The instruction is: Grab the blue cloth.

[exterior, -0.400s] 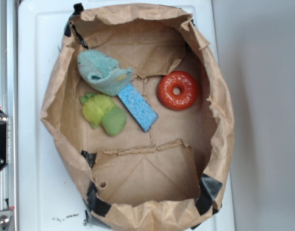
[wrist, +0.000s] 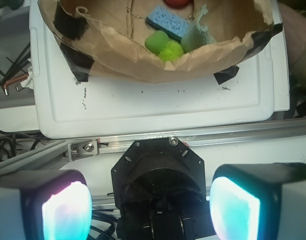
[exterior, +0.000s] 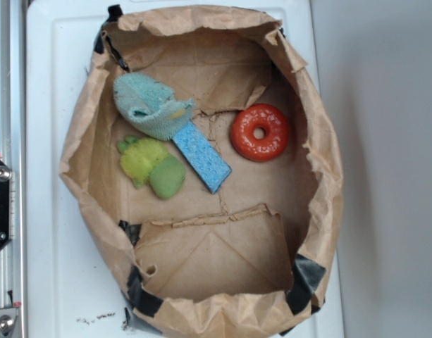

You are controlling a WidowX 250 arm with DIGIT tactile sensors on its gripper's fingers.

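The blue cloth (exterior: 151, 105) was seen bunched inside the brown paper bag (exterior: 321, 162), overlapping the upper end of the blue sponge (exterior: 201, 156) above the yellow-green plush toy (exterior: 152, 166). The gripper (wrist: 150, 202) was held with fingers spread wide, well short of the bag, gripping nothing.

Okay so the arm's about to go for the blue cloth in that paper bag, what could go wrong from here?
1. The blue cloth overlaps one end of the blue sponge, so a low pinch there might catch both.
2. It lies close to the paper bag's crumpled wall, which a descending finger could snag.
3. The gripper, jaws apart, sits outside the bag, so it must clear the raised rim to get in.
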